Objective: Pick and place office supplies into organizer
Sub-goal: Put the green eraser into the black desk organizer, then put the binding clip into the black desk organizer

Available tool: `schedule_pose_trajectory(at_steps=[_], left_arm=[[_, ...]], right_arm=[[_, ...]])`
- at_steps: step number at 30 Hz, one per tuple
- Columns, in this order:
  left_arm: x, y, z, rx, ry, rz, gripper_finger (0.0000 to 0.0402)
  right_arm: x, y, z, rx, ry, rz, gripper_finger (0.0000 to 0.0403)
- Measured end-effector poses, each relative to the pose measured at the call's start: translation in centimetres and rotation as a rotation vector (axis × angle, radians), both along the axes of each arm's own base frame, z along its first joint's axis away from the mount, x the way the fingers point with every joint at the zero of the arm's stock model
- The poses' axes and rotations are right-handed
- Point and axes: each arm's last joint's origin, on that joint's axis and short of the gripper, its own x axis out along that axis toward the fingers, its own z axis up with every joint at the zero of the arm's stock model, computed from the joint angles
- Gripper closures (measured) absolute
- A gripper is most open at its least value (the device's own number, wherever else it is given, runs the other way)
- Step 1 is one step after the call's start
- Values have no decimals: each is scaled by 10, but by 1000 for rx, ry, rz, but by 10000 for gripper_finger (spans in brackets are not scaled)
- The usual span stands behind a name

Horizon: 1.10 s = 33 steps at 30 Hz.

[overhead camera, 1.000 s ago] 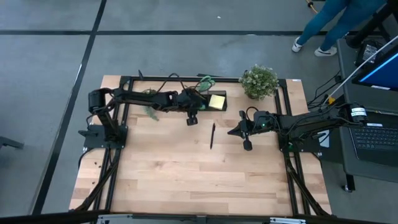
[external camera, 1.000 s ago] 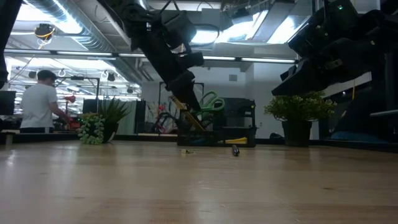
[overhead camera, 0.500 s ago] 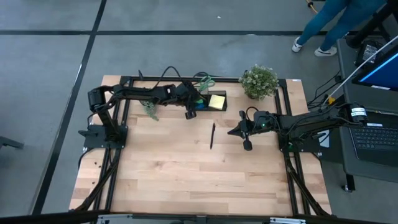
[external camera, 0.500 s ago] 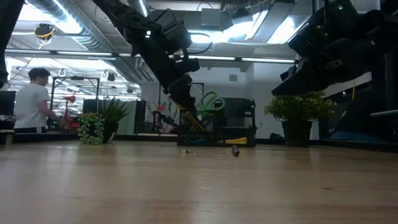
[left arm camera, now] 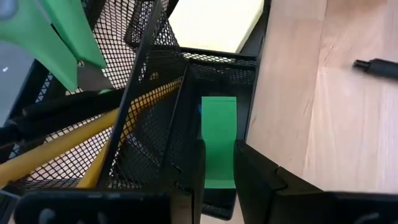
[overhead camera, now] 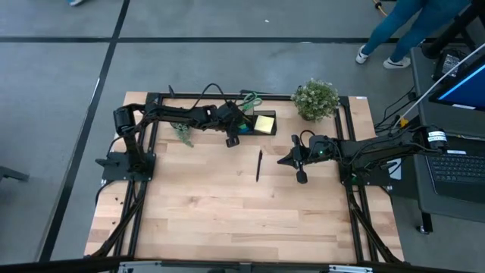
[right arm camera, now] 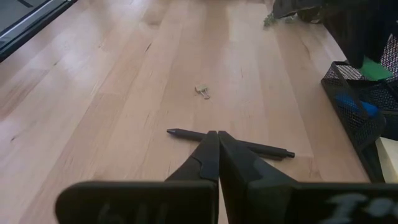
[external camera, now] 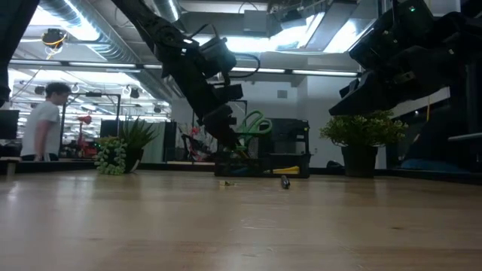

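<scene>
The black mesh organizer (overhead camera: pixel 254 121) stands at the table's far edge. In it are green-handled scissors (left arm camera: pixel 56 37), pencils (left arm camera: pixel 93 134), a yellow sticky pad (overhead camera: pixel 264 123) and a blue eraser (right arm camera: pixel 351 102). My left gripper (overhead camera: pixel 233 138) is over its low tray section, shut on a green eraser (left arm camera: pixel 217 140). My right gripper (overhead camera: pixel 284 160) is shut and empty above the table, right of a black pen (overhead camera: pixel 258 164) that lies flat on the wood. The pen also shows in the right wrist view (right arm camera: pixel 230 142). My left gripper pinches the green eraser by its two long sides (left arm camera: pixel 214 168) between its two fingers, near the eraser's near end. The fingers lie along the eraser. The eraser reaches out past the fingertips over the organizer's tray; whether it touches the tray I cannot tell.
A potted plant (overhead camera: pixel 316 98) stands at the far right and a small one (overhead camera: pixel 182 130) at the far left. A small clip (right arm camera: pixel 202 91) lies on the wood beyond the pen. A person (external camera: pixel 41 120) walks in the room behind.
My left gripper has gone a little toward the table's far edge and down toward the organizer, with the green eraser. The person in the background has walked a few steps.
</scene>
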Motion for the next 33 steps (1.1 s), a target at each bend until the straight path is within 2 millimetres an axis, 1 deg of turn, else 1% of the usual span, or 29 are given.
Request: schedule_pose_trajectory(at_steps=[15, 25, 33], left_arm=[[0, 0, 0, 6, 6, 7, 333], [0, 0, 0, 6, 6, 38, 302], [0, -2, 0, 0, 5, 29, 293]], right_arm=[[0, 0, 0, 0, 0, 0, 397], [0, 0, 0, 0, 0, 0, 397], [0, 0, 0, 0, 0, 0, 397]])
